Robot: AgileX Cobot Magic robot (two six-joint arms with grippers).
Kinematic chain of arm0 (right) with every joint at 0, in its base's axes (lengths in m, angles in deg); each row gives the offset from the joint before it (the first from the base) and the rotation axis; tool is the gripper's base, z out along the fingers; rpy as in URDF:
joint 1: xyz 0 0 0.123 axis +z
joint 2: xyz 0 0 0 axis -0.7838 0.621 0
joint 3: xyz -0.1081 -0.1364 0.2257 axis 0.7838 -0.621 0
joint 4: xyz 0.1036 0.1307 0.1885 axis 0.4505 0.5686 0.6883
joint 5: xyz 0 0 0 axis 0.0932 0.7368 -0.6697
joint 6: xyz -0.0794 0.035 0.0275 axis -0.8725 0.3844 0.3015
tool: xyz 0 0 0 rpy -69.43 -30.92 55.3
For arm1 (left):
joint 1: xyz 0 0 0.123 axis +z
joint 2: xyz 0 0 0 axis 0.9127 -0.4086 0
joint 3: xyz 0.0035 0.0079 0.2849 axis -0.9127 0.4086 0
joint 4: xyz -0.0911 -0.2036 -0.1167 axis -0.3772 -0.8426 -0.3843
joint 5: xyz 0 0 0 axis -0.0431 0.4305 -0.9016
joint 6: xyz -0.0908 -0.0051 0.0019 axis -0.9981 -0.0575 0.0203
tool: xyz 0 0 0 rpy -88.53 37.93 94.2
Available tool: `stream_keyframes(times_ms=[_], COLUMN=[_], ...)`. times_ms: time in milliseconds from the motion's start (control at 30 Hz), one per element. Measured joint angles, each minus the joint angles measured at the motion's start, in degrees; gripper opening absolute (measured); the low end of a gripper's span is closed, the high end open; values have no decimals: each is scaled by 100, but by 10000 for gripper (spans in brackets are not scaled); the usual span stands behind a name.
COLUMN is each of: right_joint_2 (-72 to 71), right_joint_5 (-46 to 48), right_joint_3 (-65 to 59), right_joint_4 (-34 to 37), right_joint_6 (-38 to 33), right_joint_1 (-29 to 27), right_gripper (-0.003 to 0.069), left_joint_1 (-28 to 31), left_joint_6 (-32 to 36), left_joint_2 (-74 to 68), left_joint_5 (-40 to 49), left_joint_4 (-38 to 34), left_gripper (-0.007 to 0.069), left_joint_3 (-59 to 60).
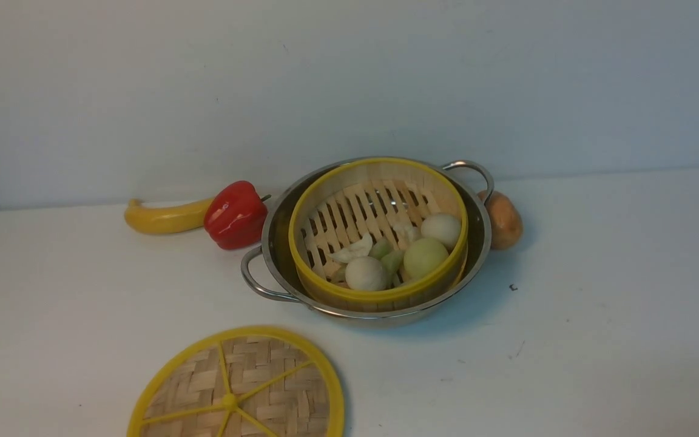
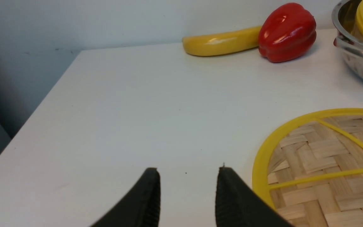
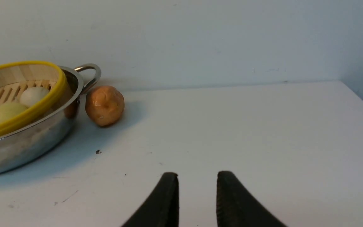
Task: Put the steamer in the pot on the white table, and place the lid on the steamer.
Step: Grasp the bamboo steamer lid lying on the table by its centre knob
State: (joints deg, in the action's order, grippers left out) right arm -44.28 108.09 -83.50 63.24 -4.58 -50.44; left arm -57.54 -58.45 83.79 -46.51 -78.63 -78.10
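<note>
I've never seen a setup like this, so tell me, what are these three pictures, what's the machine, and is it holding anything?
It's a two-armed robot at a white table. One picture looks forward from between the arms; the others come from wrist cameras, where the black prongs are the left gripper and right gripper, both open and empty. A steamer holding food sits in a pot; its lid lies nearer on the table. Left of the pot are a banana and red pepper, right of it a potato.
</note>
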Motion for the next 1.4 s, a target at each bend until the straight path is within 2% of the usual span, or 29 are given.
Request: stream_keyframes(times_ms=[267, 367, 600, 667, 767, 867, 900, 1000, 1100, 1200, 1333, 1400], right_joint_2=[0, 0, 0, 0, 0, 0, 0, 0, 0, 0, -2, -2], right_joint_5=[0, 0, -4, -4, -19, -19, -19, -19, -19, -19, -19, -19], right_joint_3=[0, -5, -5, -5, -5, -5, -5, -5, -5, -5, -5, -5], right_joint_4=[0, 0, 0, 0, 0, 0, 0, 0, 0, 0, 0, 0], right_joint_6=[0, 0, 0, 0, 0, 0, 0, 0, 0, 0, 0, 0], right_joint_1=[0, 0, 0, 0, 0, 0, 0, 0, 0, 0, 0, 0], right_gripper=[212, 219, 234, 237, 239, 239, 239, 239, 239, 240, 241, 241], left_joint_1=[0, 0, 0, 0, 0, 0, 0, 0, 0, 0, 0, 0], left_joint_6=[152, 552, 686, 531, -358, -830, -855, -1122, -1158, -1051, -825, -637], left_joint_2=[0, 0, 0, 0, 5, 5, 5, 5, 16, 16, -121, -392], left_joint_5=[0, 0, -24, -158, -741, -1243, -1281, -1833, -1884, -1633, -736, 59], left_joint_4=[106, 544, 754, 485, -852, -1850, -1919, -2920, -3427, -3733, -3743, -3722], left_gripper=[242, 242, 242, 242, 242, 242, 242, 242, 242, 242, 242, 242], left_joint_3=[0, 0, 0, 0, 0, 0, 0, 0, 0, -14, -412, -936])
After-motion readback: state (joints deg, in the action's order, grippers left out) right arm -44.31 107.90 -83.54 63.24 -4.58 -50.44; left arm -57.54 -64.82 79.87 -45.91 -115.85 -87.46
